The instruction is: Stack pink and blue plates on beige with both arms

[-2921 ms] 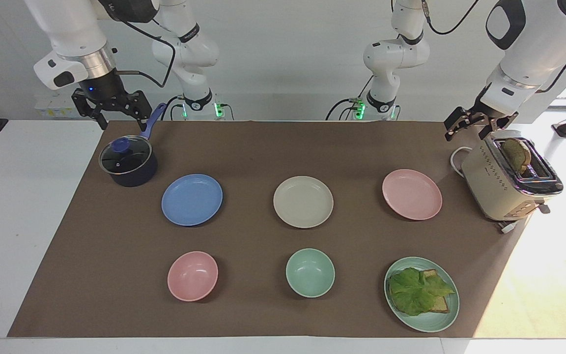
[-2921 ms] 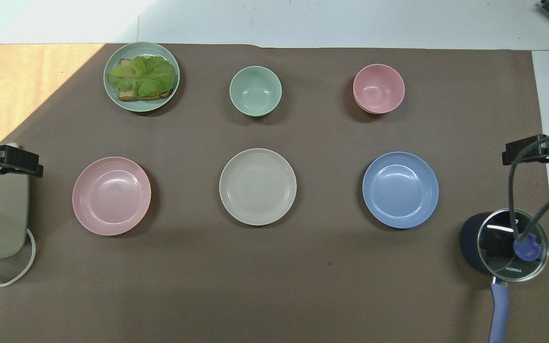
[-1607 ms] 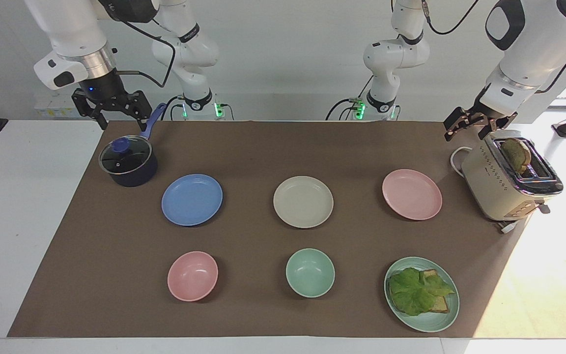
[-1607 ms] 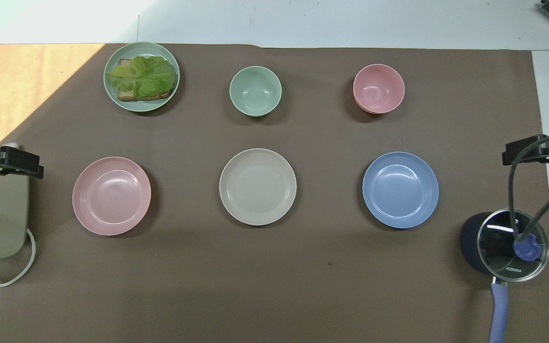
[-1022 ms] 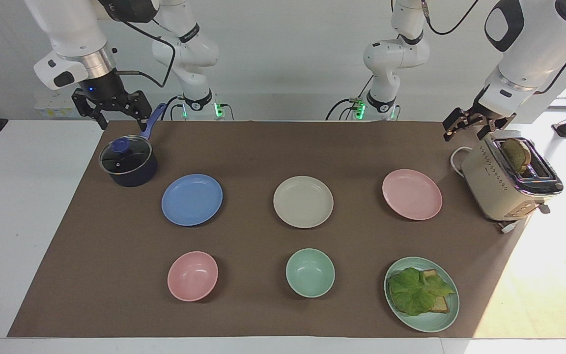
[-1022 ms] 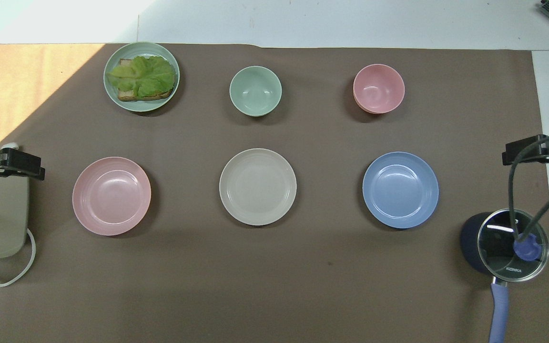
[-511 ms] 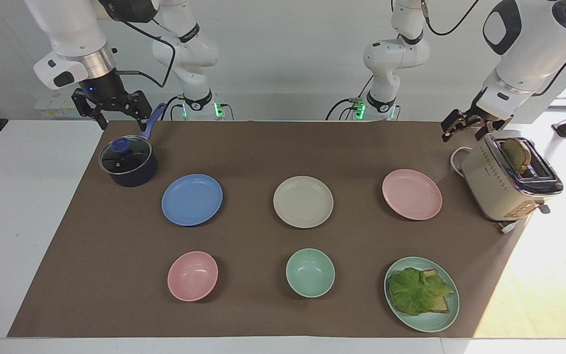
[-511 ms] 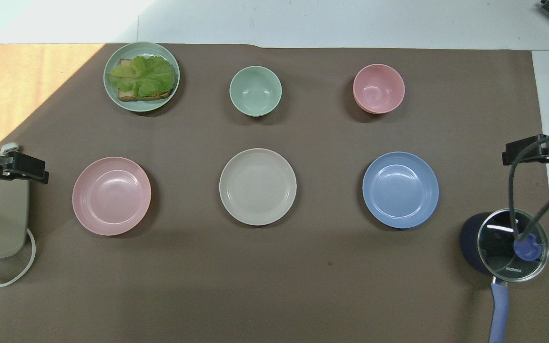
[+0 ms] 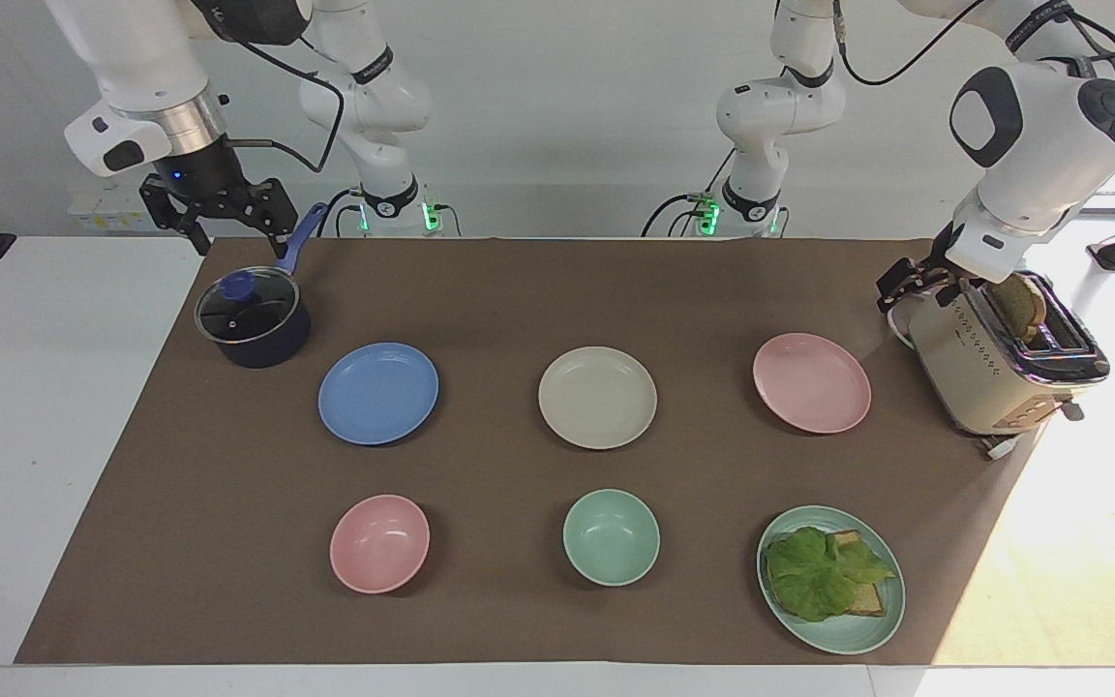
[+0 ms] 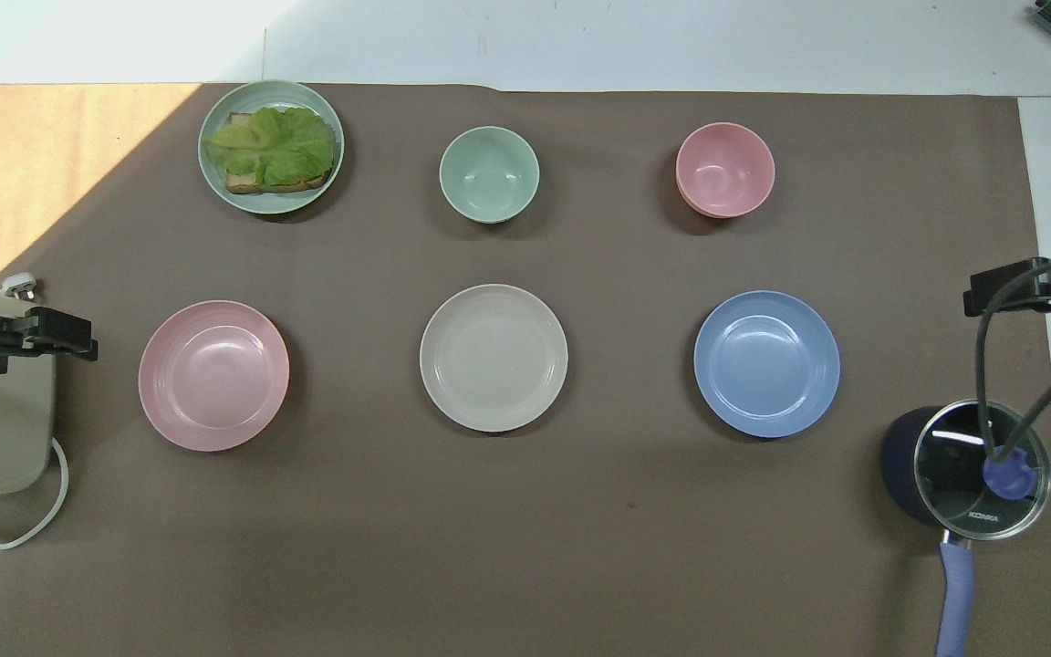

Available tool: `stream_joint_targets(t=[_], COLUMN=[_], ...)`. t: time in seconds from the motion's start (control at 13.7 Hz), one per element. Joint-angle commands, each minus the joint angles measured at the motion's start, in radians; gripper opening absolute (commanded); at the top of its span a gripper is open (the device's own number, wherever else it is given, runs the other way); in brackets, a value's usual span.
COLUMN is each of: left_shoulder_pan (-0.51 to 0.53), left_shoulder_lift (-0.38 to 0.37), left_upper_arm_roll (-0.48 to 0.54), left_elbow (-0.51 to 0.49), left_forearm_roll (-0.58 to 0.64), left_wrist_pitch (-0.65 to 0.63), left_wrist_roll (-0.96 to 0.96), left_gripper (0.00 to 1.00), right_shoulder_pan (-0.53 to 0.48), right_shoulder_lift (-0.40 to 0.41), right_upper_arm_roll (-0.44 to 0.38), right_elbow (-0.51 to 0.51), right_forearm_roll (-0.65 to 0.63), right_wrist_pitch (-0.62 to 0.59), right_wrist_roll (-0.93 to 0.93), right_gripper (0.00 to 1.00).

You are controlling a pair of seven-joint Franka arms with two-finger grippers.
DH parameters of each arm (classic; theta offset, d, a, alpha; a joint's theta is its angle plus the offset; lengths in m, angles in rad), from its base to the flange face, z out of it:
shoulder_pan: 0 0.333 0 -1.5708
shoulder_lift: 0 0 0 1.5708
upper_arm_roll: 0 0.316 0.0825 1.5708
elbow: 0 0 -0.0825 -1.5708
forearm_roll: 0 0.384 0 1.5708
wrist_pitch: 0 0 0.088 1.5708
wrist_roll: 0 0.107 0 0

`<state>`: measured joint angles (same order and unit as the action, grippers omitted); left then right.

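Observation:
Three plates lie in a row across the brown mat: the blue plate (image 9: 378, 393) (image 10: 766, 363) toward the right arm's end, the beige plate (image 9: 597, 397) (image 10: 494, 358) in the middle, and the pink plate (image 9: 811, 382) (image 10: 213, 375) toward the left arm's end. None touches another. My left gripper (image 9: 906, 283) (image 10: 65, 333) hangs low and open beside the toaster, holding nothing and partly hiding it. My right gripper (image 9: 240, 245) (image 10: 1000, 287) hovers open and empty above the pot.
A dark pot with a glass lid (image 9: 253, 318) stands beside the blue plate. A toaster (image 9: 998, 353) with bread in it stands beside the pink plate. Farther from the robots are a pink bowl (image 9: 379, 543), a mint bowl (image 9: 611, 536) and a mint plate (image 9: 869, 627) with lettuce toast.
My left gripper has come down next to the toaster, a little toward the pink plate. The right arm and all the dishes have stayed put.

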<state>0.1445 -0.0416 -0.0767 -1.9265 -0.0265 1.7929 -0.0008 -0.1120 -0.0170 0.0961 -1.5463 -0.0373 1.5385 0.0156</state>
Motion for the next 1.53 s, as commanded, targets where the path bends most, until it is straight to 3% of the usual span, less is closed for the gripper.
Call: stream_joint_targets(t=[0.0,0.22,0.44,0.8,1.17,1.24,1.31,1.39,1.46], left_shoulder_pan=[0.006,0.012,0.046,0.046,0.047,0.046,0.046,0.046,0.046], left_shoulder_lift=[0.0,0.086,0.117,0.106,0.106,0.106,0.106,0.106,0.106], left_upper_arm_roll=[-0.005,-0.005,-0.005,-0.005,-0.005,-0.005,-0.005,-0.005,-0.005], left_elbow=[-0.11,-0.137,-0.182,-0.324,-0.347,-0.347,-0.347,-0.344,-0.342], left_forearm_roll=[-0.007,-0.007,-0.007,-0.007,-0.007,-0.007,-0.007,-0.007,-0.007], left_wrist_pitch=[0.13,0.177,0.226,0.352,0.339,0.339,0.338,0.329,0.321], left_wrist_roll=[0.015,0.013,0.016,-0.017,-0.063,-0.068,-0.055,-0.05,-0.05], left_gripper=[1.0,1.0,1.0,1.0,1.0,0.72,0.28,0.09,0.0], right_shoulder_pan=[-0.009,-0.008,-0.008,-0.006,-0.008,-0.011,-0.014,-0.014,-0.014], right_shoulder_lift=[-0.021,-0.021,-0.021,-0.012,-0.014,-0.014,-0.015,-0.017,-0.017], right_upper_arm_roll=[0.005,0.005,0.005,0.004,0.005,0.005,0.005,0.004,0.004], right_elbow=[-0.023,-0.023,-0.023,-0.012,-0.012,-0.015,-0.02,-0.021,-0.026], right_forearm_roll=[-0.006,-0.006,-0.006,-0.01,-0.007,-0.007,-0.006,-0.006,-0.006], right_wrist_pitch=[0.002,0.006,0.005,0.002,0.008,0.012,0.028,0.029,0.029], right_wrist_roll=[0.01,0.014,0.018,0.02,0.017,0.014,0.012,0.012,0.012], right_gripper=[1.0,1.0,1.0,1.0,1.0,1.0,1.0,1.0,1.0])
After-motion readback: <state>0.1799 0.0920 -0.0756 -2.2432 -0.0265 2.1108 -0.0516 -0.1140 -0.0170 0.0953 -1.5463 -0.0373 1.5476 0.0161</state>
